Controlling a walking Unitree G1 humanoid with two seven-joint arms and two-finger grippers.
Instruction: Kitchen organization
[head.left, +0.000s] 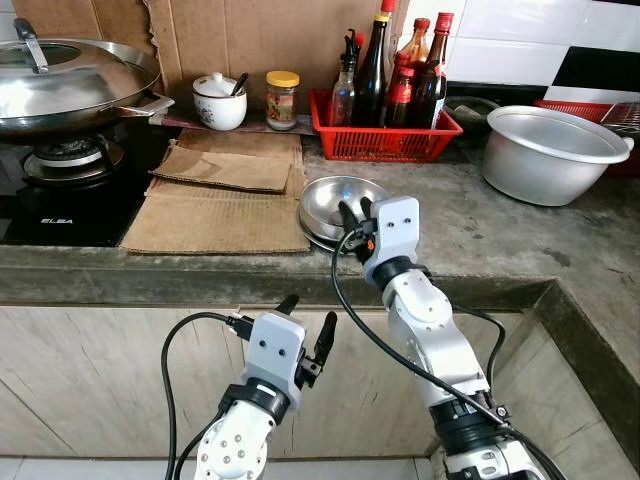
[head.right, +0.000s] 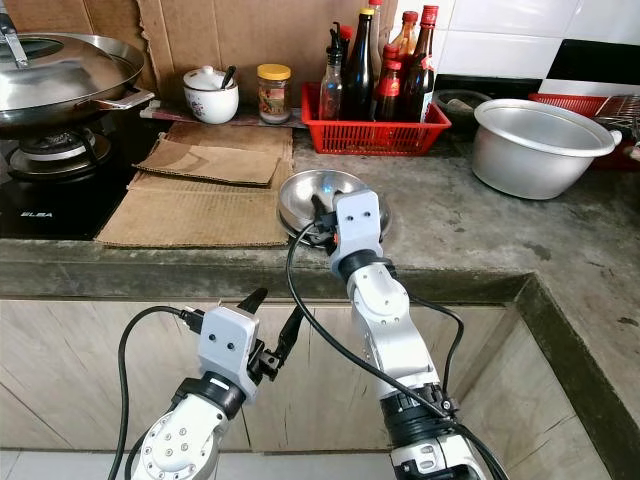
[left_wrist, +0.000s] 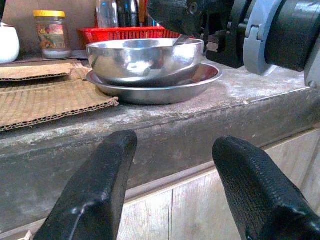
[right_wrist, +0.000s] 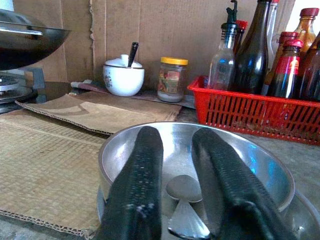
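**Reaching for the spoon in the steel bowl**

The steel bowl (head.left: 343, 195) sits on a plate (left_wrist: 155, 90) at the surface's front edge. Right gripper (right_wrist: 177, 185) hovers over its spoon (right_wrist: 186, 206), jaws narrowly parted, empty. Next it likely must descend and pinch. Left gripper (head.left: 305, 330) waits below, jaws wide.

The bare grey concrete counter (head.left: 470, 215) lies open between the stacked shiny steel bowl (head.left: 340, 195) and the large aluminium basin (head.left: 550, 150) — room to pass. Behind the bowl the red plastic basket of bottles (head.left: 385, 135) stands out of the way; brown cardboard sheets (head.left: 220, 195) lie flat to its left.
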